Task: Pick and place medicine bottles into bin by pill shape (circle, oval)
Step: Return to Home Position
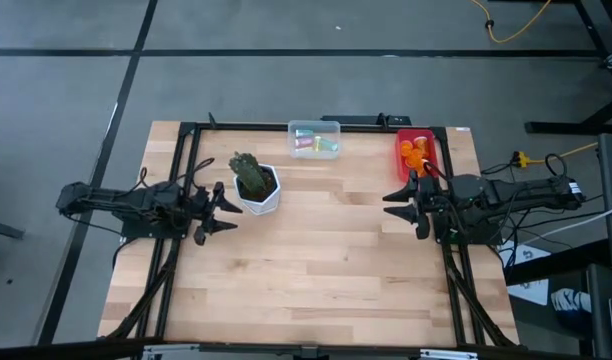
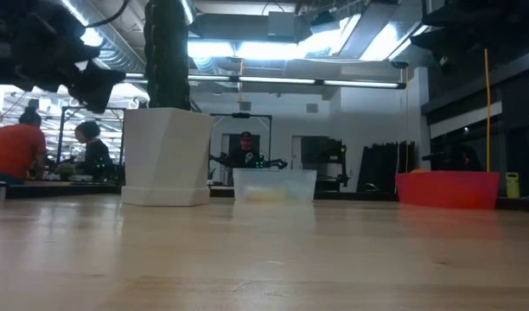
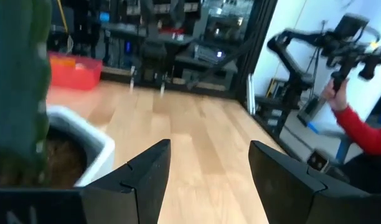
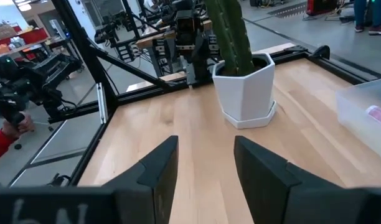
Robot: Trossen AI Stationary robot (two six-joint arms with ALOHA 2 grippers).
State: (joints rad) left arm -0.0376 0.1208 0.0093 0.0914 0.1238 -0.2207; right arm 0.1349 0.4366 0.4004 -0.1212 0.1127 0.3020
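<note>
Medicine bottles (image 1: 317,146) sit sorted in the clear bin (image 1: 315,125) and red bin (image 1: 399,160), upper middle of the high view. The left claw (image 1: 227,207) and right claw (image 1: 390,206) hang released and empty at mid-frame, seemingly parked.

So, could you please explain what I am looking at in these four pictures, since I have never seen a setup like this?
This is a robot with two dark arms at a wooden table. One picture looks straight down on it, one looks level across the tabletop, and two come from cameras on the arms' wrists. The left gripper and the right gripper are both open and hold nothing. On the table stand a white pot with a cactus, a clear bin holding green and pink pill bottles, and a red bin holding orange pill bottles. People show in the room behind.
</note>
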